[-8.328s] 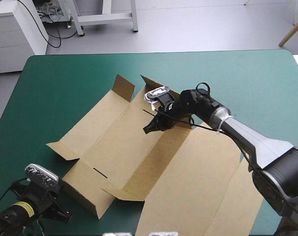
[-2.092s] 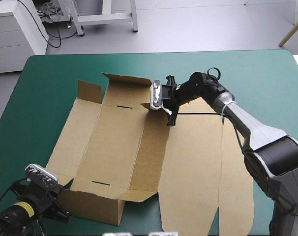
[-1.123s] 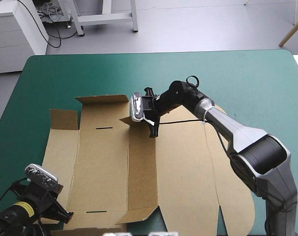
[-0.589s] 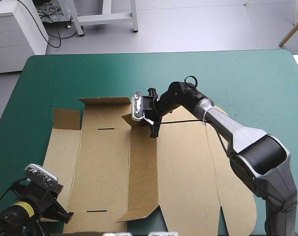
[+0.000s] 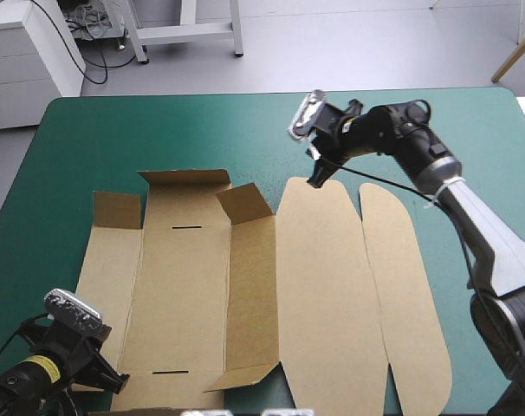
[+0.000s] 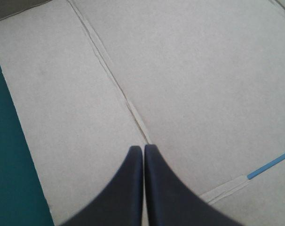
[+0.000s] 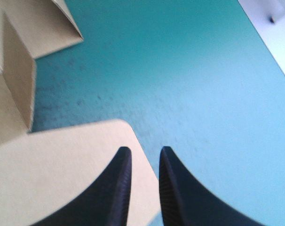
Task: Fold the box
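Observation:
The brown box [image 5: 202, 295] lies opened out on the teal-green cover, with two long rounded lid flaps [image 5: 323, 286] flat to its right. At its far edge a small flap [image 5: 243, 202] stands up, and the same flap [image 7: 18, 70] shows in the right wrist view. My right gripper [image 5: 317, 179] hangs over the far end of the nearer lid flap. Its fingers [image 7: 143, 151] are a narrow gap apart with nothing between them. My left gripper [image 5: 105, 374] is at the box's near left corner, shut [image 6: 143, 148] over a crease in the board [image 6: 180, 70].
Bare teal-green cover [image 5: 158, 130] runs beyond the box's far edge and to its right [image 5: 488, 156]. The table's edge [image 7: 267, 44] shows ahead of the right gripper. A thin blue line [image 6: 269, 165] crosses the board beside the left gripper.
Earlier the right gripper swung the box round by its far flap. It has since left that flap and moved up and right to the lid's far end. The left arm stayed put.

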Action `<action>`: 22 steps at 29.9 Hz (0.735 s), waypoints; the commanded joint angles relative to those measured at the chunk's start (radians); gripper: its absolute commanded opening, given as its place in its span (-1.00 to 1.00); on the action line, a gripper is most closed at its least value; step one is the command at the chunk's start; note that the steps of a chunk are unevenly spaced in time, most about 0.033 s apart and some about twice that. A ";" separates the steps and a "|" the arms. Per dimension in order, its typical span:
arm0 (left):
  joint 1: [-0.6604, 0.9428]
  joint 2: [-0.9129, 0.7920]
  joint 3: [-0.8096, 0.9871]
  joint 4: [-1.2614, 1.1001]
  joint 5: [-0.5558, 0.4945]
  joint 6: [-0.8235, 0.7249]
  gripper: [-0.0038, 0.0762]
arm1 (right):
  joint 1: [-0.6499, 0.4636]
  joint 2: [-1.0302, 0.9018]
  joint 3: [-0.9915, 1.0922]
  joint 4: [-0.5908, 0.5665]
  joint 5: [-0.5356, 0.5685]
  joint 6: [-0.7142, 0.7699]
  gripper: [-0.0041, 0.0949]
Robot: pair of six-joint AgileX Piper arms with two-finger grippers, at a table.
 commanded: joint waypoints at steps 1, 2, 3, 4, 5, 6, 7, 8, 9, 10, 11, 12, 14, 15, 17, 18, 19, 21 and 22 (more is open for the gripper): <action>-0.001 0.008 -0.030 -0.004 -0.051 0.000 -0.93 | -0.096 -0.099 -0.028 -0.019 0.089 0.094 -0.77; -0.001 0.008 -0.030 -0.004 -0.051 0.000 -0.93 | -0.126 -0.115 -0.028 -0.019 0.130 0.113 -0.85; -0.001 0.008 -0.030 -0.004 -0.051 0.000 -0.93 | -0.149 -0.128 -0.028 -0.019 0.167 0.132 -0.90; -0.001 0.008 -0.030 -0.004 -0.051 -0.002 -0.93 | -0.181 -0.148 -0.028 -0.022 0.224 0.154 -0.96; -0.001 0.008 -0.030 -0.004 -0.051 -0.002 -0.93 | -0.203 -0.161 -0.028 -0.022 0.261 0.172 -0.95; -0.001 0.008 -0.030 -0.004 -0.051 -0.002 -0.93 | -0.225 -0.175 -0.028 -0.022 0.295 0.188 -0.95; -0.001 0.008 -0.030 -0.004 -0.051 -0.002 -0.93 | -0.258 -0.198 -0.020 -0.022 0.333 0.216 -0.95; -0.001 0.008 -0.030 -0.004 -0.051 -0.002 -0.93 | -0.285 -0.219 -0.013 -0.024 0.351 0.235 -0.95; -0.001 0.008 -0.030 -0.004 -0.051 -0.002 -0.93 | -0.301 -0.234 0.000 -0.024 0.349 0.264 -0.95; -0.001 0.008 -0.030 -0.004 -0.051 -0.002 -0.93 | -0.340 -0.272 0.024 -0.024 0.349 0.293 -0.95; -0.001 0.008 -0.030 -0.004 -0.051 -0.002 -0.93 | -0.356 -0.290 0.043 -0.024 0.349 0.308 -0.95; -0.001 0.008 -0.030 -0.004 -0.051 -0.002 -0.93 | -0.375 -0.322 0.071 -0.024 0.349 0.317 -0.95; -0.001 0.008 -0.030 -0.004 -0.051 -0.002 -0.93 | -0.423 -0.391 0.135 -0.024 0.349 0.356 -0.95; -0.001 0.008 -0.030 -0.004 -0.051 -0.002 -0.93 | -0.439 -0.420 0.164 -0.024 0.345 0.366 -0.95; -0.001 0.008 -0.030 -0.004 -0.051 -0.002 -0.93 | -0.476 -0.502 0.244 -0.026 0.333 0.397 -0.95; -0.001 0.008 -0.030 -0.004 -0.051 -0.002 -0.93 | -0.493 -0.539 0.294 -0.028 0.336 0.412 -0.95; -0.001 0.008 -0.030 -0.004 -0.051 -0.002 -0.93 | -0.507 -0.567 0.329 -0.028 0.338 0.425 -0.95; -0.001 0.008 -0.030 -0.007 -0.051 -0.002 -0.93 | -0.526 -0.631 0.413 -0.028 0.338 0.463 -0.95; -0.001 0.008 -0.030 -0.010 -0.051 -0.002 -0.93 | -0.532 -0.673 0.472 -0.028 0.338 0.476 -0.95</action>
